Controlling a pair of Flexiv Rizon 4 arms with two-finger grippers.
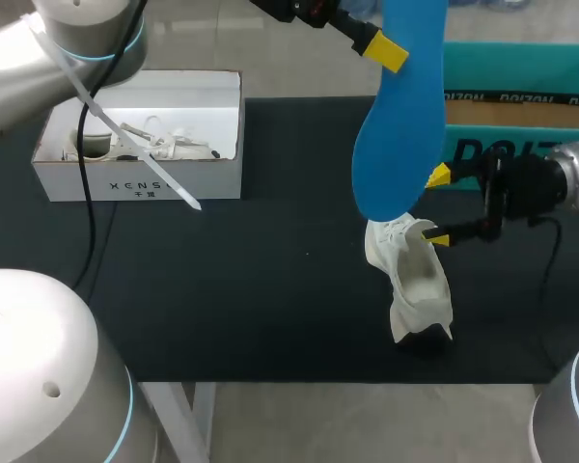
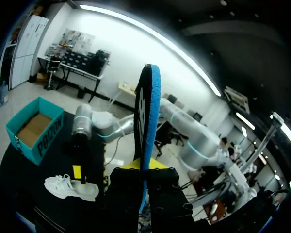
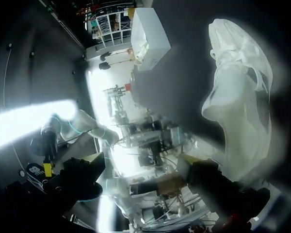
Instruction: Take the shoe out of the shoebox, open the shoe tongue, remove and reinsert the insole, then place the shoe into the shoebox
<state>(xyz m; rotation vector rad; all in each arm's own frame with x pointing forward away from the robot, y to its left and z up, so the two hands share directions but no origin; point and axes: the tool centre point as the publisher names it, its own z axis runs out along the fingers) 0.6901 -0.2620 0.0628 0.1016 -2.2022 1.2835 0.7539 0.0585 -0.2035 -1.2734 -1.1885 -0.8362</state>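
The shoe (image 1: 415,280) is white and soft, with its collar gaping and its laced front pointing toward the far edge. It sits on the black desk (image 1: 270,289), right of the middle and nearer the front edge. In the left wrist view it rests flat on its sole.

The insole (image 1: 400,125) is bright blue on one face and black on the other. It hangs upright high above the desk, well away from the shoe, and the left fingers (image 1: 386,48) pinch its upper part.

The right fingers (image 1: 439,238) are spread. One yellow tip is at the shoe's collar and the other is clear of the shoe.

The teal shoebox (image 1: 521,82) stands open at the far right edge, showing its brown floor. The white box (image 1: 140,178) at the far left corner is also open and holds something white with laces.
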